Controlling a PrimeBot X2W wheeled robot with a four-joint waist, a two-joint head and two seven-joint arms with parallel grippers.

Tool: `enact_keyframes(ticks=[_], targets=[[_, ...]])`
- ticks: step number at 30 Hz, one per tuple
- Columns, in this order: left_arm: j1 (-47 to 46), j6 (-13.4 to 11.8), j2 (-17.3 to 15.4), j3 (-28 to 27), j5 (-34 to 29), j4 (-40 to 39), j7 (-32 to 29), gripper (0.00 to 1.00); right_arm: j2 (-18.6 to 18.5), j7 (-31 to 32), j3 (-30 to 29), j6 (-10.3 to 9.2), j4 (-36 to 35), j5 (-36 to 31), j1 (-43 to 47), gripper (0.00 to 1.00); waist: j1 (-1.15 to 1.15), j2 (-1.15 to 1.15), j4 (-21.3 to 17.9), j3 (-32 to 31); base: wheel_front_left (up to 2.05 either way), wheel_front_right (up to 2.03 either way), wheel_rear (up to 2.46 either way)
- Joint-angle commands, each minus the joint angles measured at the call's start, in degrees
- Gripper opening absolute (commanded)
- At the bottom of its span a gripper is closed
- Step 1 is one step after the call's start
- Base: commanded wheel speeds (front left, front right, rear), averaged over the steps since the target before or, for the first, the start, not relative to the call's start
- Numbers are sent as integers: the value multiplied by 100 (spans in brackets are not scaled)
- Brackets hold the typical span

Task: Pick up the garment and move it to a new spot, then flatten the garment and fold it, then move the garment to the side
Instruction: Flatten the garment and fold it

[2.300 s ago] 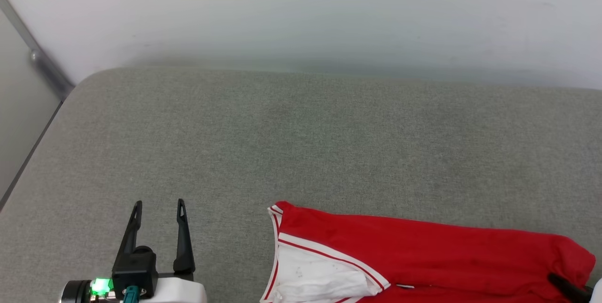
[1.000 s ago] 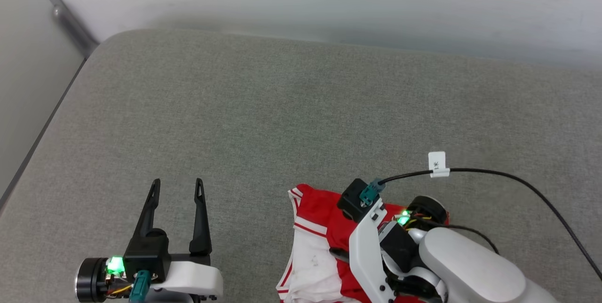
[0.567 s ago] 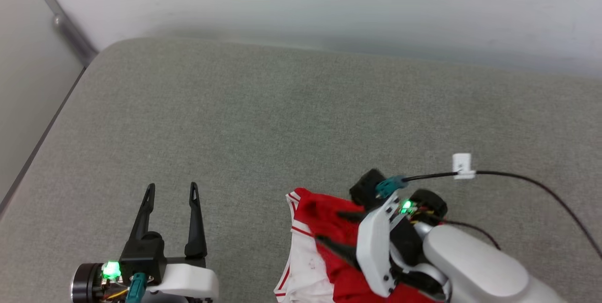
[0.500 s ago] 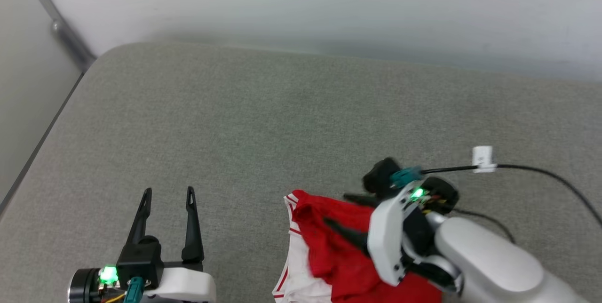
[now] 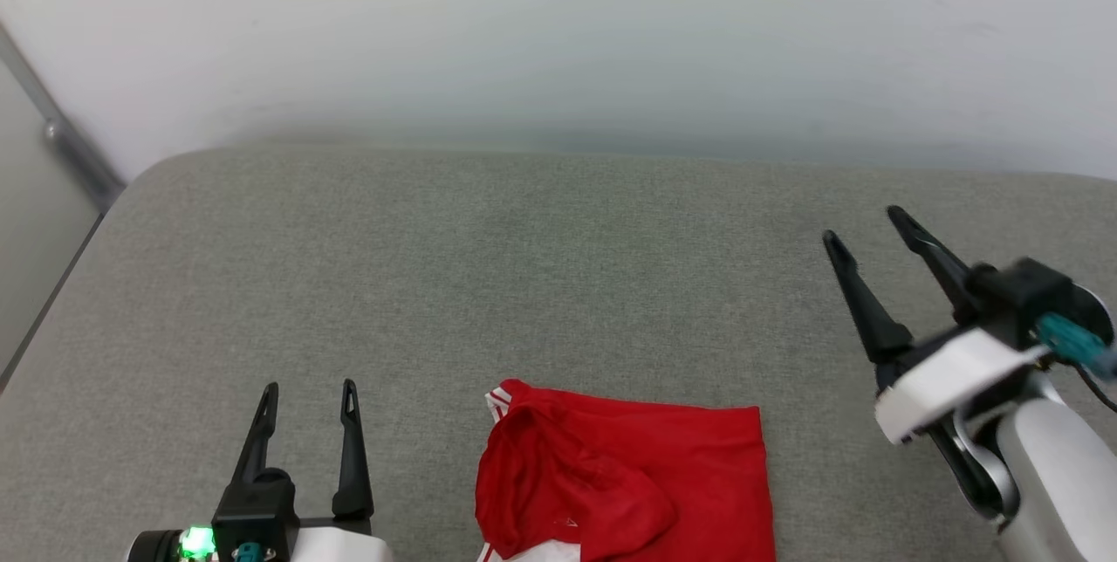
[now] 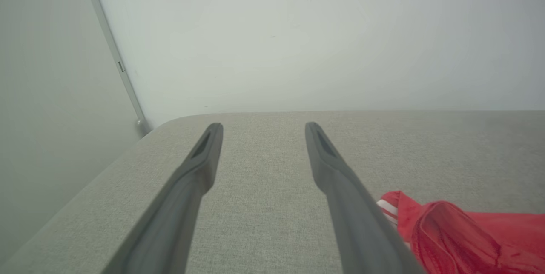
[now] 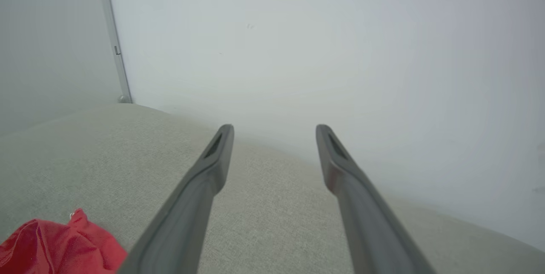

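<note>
Left fingers spread, right fingers spread, both empty; we see garment folded on grey cushion, near edge cut off.

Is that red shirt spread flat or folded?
Folded over, at least partly: the red shirt lies compact on the grey cushion, a flap doubled over its left side. Its near edge is out of frame.

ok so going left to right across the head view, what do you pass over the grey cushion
left gripper → red shirt → right gripper
</note>
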State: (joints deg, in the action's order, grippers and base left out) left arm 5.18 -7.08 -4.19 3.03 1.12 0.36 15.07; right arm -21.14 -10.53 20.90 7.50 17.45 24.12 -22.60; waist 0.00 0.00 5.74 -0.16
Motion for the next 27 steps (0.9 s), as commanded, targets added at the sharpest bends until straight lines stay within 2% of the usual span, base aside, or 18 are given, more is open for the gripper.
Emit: enact_keyframes(ticks=[1,6,13,19,27], targets=[[63,-6,16,-32,-40,-20,12,100,154,-187,-327,-2,-84,-309,305,100,0,0,-58,-40,0,0,0],[154,14,7,-75,-41,-33,12,100,649,-426,-1291,-3,-404,-847,1117,100,0,0,-133,-77,0,0,0],[257,48,-10,-114,-44,-43,12,100,1356,-461,-2087,-2,-1207,-1304,2088,100,0,0,-213,-119,0,0,0],[329,89,-11,-98,-47,-78,12,100,1702,-462,-2437,-2,-1600,-1487,2778,100,0,0,-209,-145,0,0,0],[387,137,-16,-83,-56,-87,12,100,1823,-463,-2590,-2,-1756,-1508,3098,100,0,0,-223,-131,0,0,0]])
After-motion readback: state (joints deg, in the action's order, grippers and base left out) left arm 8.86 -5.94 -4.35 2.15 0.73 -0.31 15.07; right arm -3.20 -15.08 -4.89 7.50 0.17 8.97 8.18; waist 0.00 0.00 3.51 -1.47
